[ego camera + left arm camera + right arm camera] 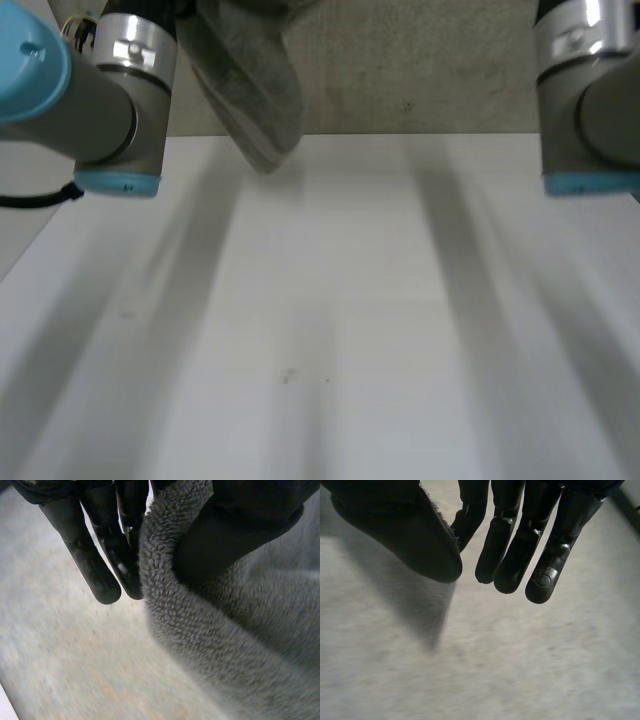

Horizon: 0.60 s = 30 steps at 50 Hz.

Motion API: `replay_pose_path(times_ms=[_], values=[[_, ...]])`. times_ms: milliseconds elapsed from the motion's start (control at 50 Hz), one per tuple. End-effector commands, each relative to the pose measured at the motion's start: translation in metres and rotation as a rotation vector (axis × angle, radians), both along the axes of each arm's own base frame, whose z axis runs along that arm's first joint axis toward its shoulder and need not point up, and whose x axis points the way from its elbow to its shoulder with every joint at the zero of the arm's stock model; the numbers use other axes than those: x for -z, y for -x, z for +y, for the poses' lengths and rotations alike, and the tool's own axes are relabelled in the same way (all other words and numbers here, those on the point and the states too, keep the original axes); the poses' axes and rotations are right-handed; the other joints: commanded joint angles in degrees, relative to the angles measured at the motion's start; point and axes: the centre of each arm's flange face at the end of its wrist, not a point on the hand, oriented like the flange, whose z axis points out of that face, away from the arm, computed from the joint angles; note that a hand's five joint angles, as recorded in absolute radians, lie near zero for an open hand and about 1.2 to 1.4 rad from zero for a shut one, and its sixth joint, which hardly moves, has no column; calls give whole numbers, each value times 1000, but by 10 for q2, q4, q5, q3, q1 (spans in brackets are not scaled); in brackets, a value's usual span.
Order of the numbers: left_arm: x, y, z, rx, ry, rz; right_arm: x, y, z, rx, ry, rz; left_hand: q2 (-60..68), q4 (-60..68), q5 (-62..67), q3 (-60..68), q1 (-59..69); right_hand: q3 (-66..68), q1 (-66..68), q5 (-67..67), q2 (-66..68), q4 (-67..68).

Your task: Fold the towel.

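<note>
Grey towel (225, 645): terry cloth, looped, rough pile. Black left hand (95, 565): smooth, faint gloss. White bench (350, 300): smooth, matt.

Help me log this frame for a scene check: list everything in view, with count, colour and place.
towel: one, grey, hanging above the table's far edge
table: one, white, under the arms
wall: one, speckled grey, beyond the table
left arm, right arm: two, grey with light-blue caps, at the table's far side
left hand: one, black, thumb and fingers pinching the towel
right hand: one, black, fingers straight, holding the towel's edge
</note>
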Motion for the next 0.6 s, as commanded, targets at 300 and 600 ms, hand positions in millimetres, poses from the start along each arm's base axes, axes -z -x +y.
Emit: replay_pose_path(times_ms=[300, 600], values=[[247, -31, 126, 44, -805, -312, 244, 1, 93, -99, -837, 506, -265, -266, -259, -265, -242, 118, 257, 128, 122, 116], [212, -57, 131, -7, -927, -348, 243, 55, 85, 23, -945, 459, -386, -386, -380, -386, -362, 118, 257, 128, 122, 116]])
